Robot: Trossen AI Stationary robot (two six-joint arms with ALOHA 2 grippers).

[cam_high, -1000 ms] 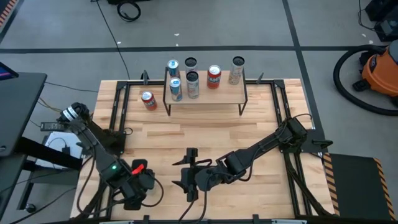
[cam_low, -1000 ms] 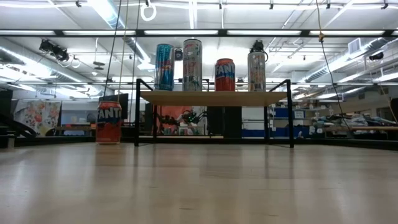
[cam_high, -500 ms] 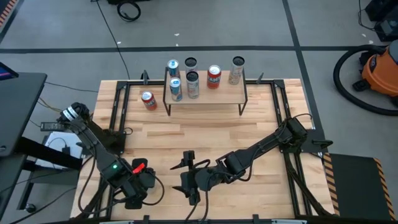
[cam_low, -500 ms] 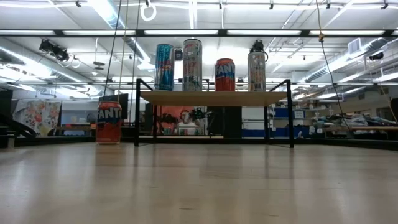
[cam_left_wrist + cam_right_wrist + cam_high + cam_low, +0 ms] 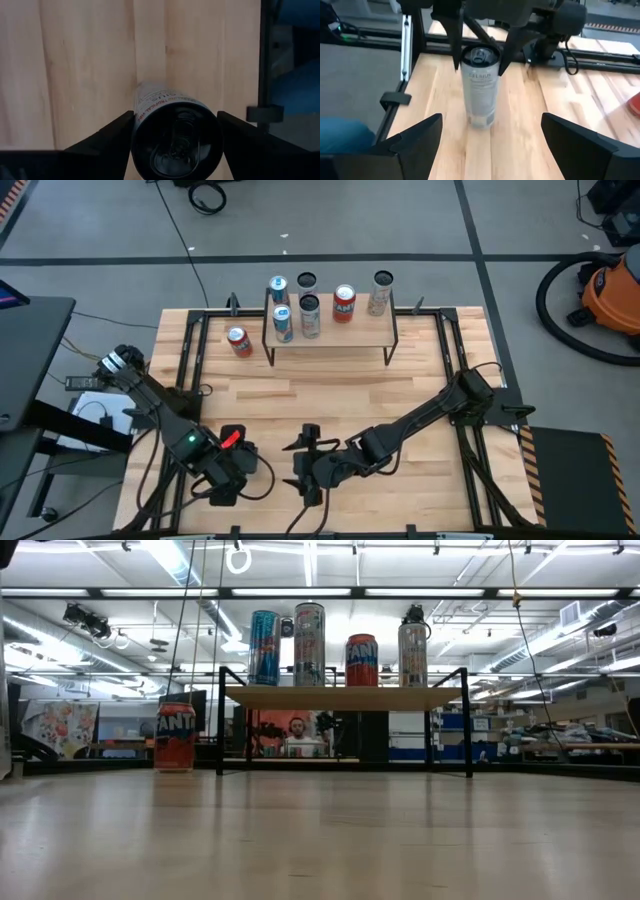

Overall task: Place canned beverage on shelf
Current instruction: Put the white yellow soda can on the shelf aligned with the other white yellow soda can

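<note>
While our left gripper (image 5: pixel 477 30) clamps a white can (image 5: pixel 481 85) from above, far from the shelf (image 5: pixel 330 335), our right gripper (image 5: pixel 305 470) waits open nearby.

Glossy metal white can (image 5: pixel 480 85), pale smooth wood tabletop (image 5: pixel 330 400), matt light-wood shelf (image 5: pixel 345 697).

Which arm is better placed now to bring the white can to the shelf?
Left. The left gripper is closed on the white can from above. The right gripper hangs open and empty beside it, no nearer to the shelf.
</note>
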